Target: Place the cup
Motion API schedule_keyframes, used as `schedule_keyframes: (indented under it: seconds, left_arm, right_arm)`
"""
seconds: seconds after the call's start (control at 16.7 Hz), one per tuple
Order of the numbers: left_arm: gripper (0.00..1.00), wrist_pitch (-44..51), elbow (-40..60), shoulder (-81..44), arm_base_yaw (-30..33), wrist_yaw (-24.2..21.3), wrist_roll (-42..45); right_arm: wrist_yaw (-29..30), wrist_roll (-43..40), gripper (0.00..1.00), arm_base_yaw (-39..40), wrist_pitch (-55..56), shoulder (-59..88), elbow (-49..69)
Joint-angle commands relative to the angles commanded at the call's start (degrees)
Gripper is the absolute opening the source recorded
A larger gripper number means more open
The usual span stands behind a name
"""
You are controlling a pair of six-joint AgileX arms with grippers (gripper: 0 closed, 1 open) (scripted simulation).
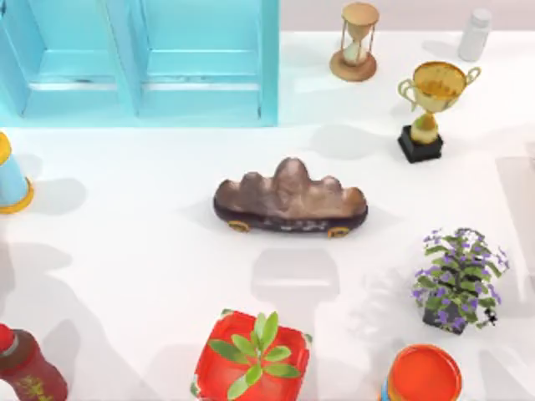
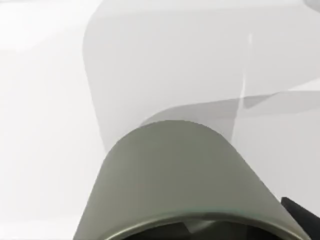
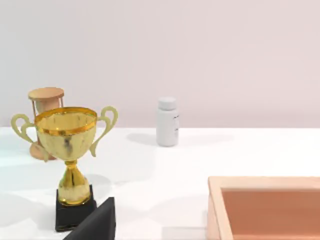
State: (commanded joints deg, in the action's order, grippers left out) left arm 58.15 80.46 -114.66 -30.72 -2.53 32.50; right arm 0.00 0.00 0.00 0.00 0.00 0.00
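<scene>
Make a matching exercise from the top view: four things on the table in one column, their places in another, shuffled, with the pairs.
Things:
1. hourglass
2. trophy
3. rock ornament
4. flowering plant

Places:
A. middle of the table
B. right side, near the front edge
C. back edge, right of the blue cabinet
D. right side, in front of the white bottle

Pairs: 1-C, 2-D, 3-A, 4-B
</scene>
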Motion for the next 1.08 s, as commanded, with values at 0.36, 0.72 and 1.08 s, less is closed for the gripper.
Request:
schedule_keyframes:
  seconds: [0.36,0.72,1.08]
  left_arm:
    - [0.0,-4.14,-0.65,-0.92,1.81,-1.48,-2.05]
    - [0.3,-4.14,-0.65,-0.92,1.81,-1.48,-2.05]
    - [0.75,-4.14,-0.65,-0.92,1.81,-1.48,-2.05]
  right_arm:
    - [0.0,0.0,1.0,0.0,0.0,0.0,0.0]
    - [0.0,0.0,1.0,0.0,0.0,0.0,0.0]
    - [0.0,0.0,1.0,0.0,0.0,0.0,0.0]
